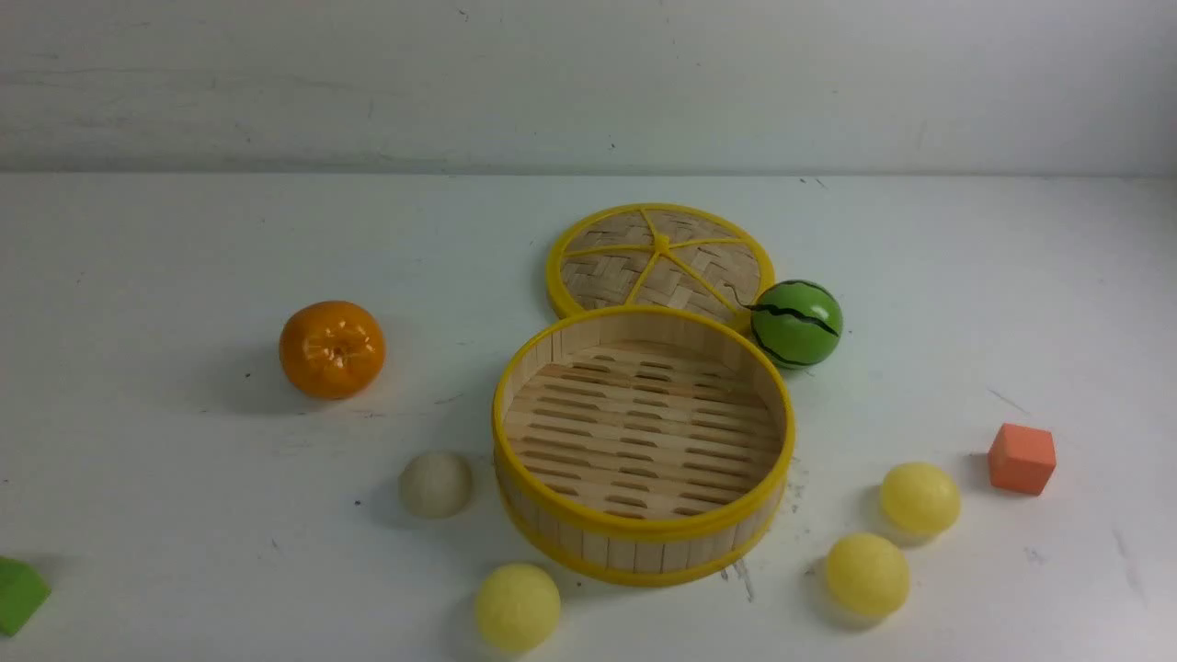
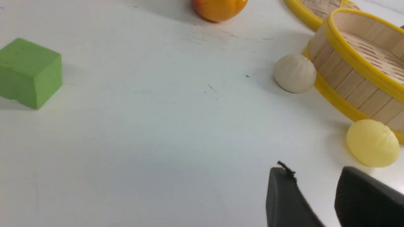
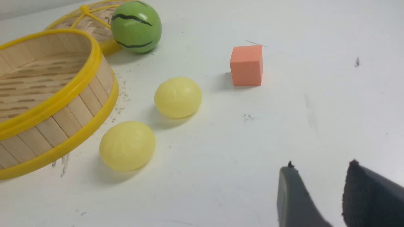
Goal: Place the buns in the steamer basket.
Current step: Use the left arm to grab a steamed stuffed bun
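The steamer basket (image 1: 644, 529) stands empty at the table's middle. A cream-white bun (image 1: 436, 484) lies at its left. A pale yellow bun (image 1: 517, 607) lies at its front left. Two more yellow buns (image 1: 866, 575) (image 1: 919, 497) lie at its right. Neither gripper shows in the front view. My left gripper (image 2: 314, 171) is open and empty, above the table short of the yellow bun (image 2: 372, 142) and the white bun (image 2: 294, 73). My right gripper (image 3: 320, 167) is open and empty, well to the side of the two yellow buns (image 3: 127, 145) (image 3: 178, 97).
The woven lid (image 1: 660, 257) lies flat behind the basket, with a green watermelon ball (image 1: 795, 324) touching it. An orange (image 1: 332, 348) sits at the left. An orange cube (image 1: 1022, 458) is at the right, a green block (image 1: 18, 593) at the front left edge.
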Robot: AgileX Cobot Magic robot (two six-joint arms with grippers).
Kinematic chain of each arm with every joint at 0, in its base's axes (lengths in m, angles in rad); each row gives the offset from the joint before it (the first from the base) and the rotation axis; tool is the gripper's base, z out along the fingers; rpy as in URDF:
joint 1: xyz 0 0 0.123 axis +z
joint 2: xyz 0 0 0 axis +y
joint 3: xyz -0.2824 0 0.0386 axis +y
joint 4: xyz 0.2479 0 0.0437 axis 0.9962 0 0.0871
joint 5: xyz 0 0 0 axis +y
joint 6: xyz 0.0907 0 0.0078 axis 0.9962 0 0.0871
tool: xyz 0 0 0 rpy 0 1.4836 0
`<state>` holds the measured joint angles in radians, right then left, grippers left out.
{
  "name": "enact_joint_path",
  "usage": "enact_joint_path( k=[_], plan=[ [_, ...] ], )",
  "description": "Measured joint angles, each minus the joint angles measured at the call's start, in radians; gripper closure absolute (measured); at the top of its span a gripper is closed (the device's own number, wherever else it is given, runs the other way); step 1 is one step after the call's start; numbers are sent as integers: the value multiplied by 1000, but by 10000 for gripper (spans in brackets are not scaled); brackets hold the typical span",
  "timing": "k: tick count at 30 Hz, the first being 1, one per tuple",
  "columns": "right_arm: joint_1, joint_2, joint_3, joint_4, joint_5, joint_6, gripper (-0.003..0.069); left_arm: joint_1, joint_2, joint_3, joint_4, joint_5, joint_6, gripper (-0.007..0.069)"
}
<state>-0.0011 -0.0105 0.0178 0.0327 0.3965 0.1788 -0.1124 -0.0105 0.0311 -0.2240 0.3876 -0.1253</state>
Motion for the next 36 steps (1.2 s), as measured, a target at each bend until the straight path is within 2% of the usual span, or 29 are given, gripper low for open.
enact_joint_path(
  k=[29,33,36],
  plan=[
    [0,0,0,2,0,0,419,0,0,0,0,0,0,386],
    [0,0,0,2,0,0,419,0,0,0,-5,-47,-7,386],
    [0,0,0,2,0,0,419,0,0,0,-138,-162,-79,386]
  ],
)
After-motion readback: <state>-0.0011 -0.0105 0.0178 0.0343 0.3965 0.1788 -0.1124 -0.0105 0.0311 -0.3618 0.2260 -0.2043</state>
